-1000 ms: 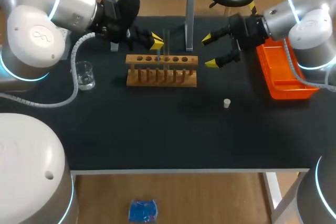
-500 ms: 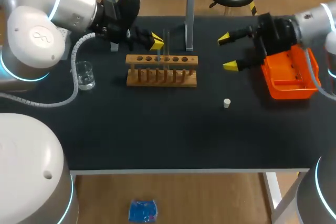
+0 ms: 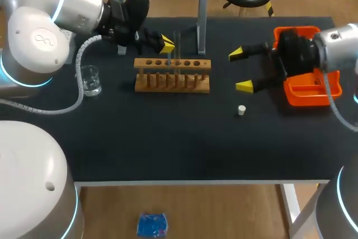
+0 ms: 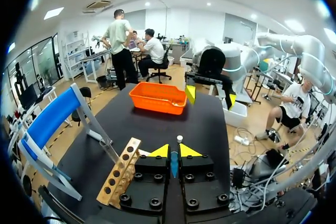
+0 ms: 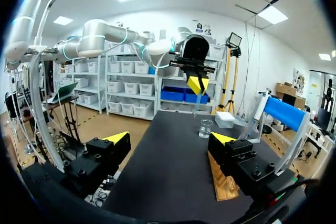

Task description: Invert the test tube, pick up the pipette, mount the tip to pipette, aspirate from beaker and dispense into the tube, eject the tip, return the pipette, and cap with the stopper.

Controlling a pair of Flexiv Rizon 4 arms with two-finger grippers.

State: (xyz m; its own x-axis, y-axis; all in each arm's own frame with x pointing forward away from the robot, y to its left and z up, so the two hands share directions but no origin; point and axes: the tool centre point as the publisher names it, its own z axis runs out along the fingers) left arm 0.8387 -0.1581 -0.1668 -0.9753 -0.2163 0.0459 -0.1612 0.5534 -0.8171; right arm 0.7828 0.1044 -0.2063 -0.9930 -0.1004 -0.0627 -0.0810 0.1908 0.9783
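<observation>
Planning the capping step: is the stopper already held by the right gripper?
No, the stopper lies on the table, apart from the open right gripper.

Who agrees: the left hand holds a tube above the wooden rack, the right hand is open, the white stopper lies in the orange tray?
No: the head view shows the stopper on the bare table, outside the orange tray. The left hand holds a thin blue object, not a tube, above the rack; the right hand is open.

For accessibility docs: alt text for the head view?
Left gripper, shut on a thin blue object, is at the wooden rack; the open right gripper hangs beside an orange plastic tray. White stopper and glass beaker stand on the black table.
</observation>
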